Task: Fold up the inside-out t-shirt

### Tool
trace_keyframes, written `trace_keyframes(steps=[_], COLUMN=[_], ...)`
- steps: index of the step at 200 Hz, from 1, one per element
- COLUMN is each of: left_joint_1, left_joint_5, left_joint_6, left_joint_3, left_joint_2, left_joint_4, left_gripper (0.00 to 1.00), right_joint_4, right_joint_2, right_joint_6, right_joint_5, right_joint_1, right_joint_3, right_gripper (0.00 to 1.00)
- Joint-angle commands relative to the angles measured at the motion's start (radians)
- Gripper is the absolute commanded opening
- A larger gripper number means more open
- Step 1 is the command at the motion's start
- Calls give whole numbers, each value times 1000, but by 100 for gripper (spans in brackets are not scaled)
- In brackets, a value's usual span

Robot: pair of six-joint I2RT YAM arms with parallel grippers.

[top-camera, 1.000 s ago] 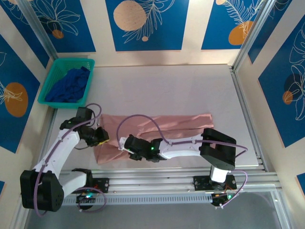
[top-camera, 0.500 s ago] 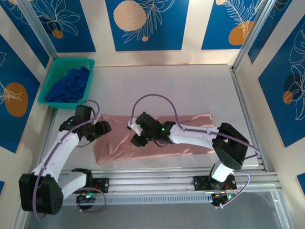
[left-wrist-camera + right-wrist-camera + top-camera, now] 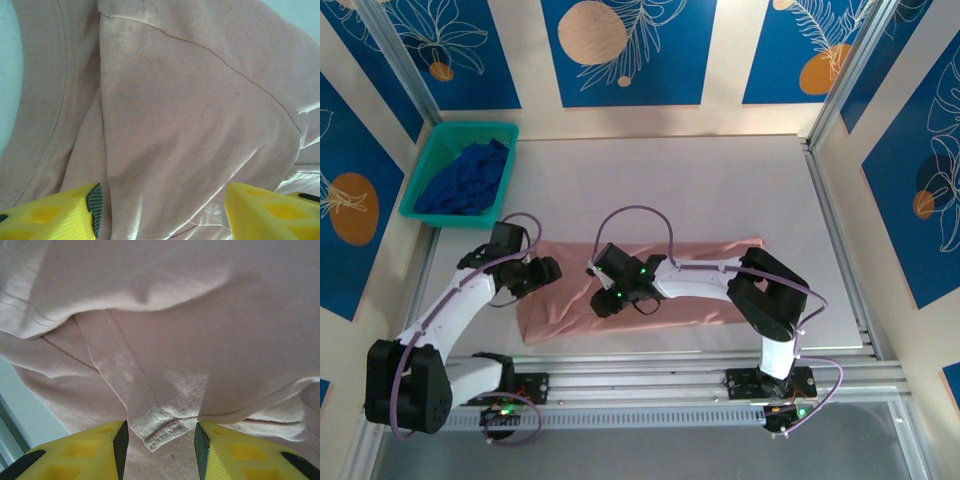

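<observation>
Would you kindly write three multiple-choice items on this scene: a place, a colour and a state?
1. Where is the dark blue garment? A near right; B in the green basket, far left; C centre.
2. What colour is the t-shirt? A dusty pink; B white; C yellow.
3. The left end effector is: A shut on cloth; B open above the t-shirt; C gripping the basket.
Key: 1B, it fills the basket; 2A, pink all over; 3B, fingers apart over flat cloth.

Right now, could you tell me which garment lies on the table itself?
The dusty-pink t-shirt, spread on the table; the dark blue garment is bunched in the teal basket.
</observation>
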Motion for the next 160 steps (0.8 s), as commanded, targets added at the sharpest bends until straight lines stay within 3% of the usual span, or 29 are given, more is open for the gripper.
trace_keyframes(steps=[1,31,112,160], left_joint_1=[-8,-8,-8,-7], left_joint_5=[-15,-27,-68,-90], left_joint_6=[16,26,53,70], left_joint_3=[4,7,17,27], left_joint_2=[-8,-16,-37,-44], left_joint_4=[-2,-13,-43,-59], left_gripper=[65,65,66,66], right_joint_4=[-46,-57,-86,-98], right_joint_2=[31,56,28,-50], right_joint_6=[29,25,31,28], right_joint_5=[-2,5,12,-6], right_joint_1=[7,16,23,23], right_joint_3=[45,60,53,15], right_gripper=[42,37,0,0])
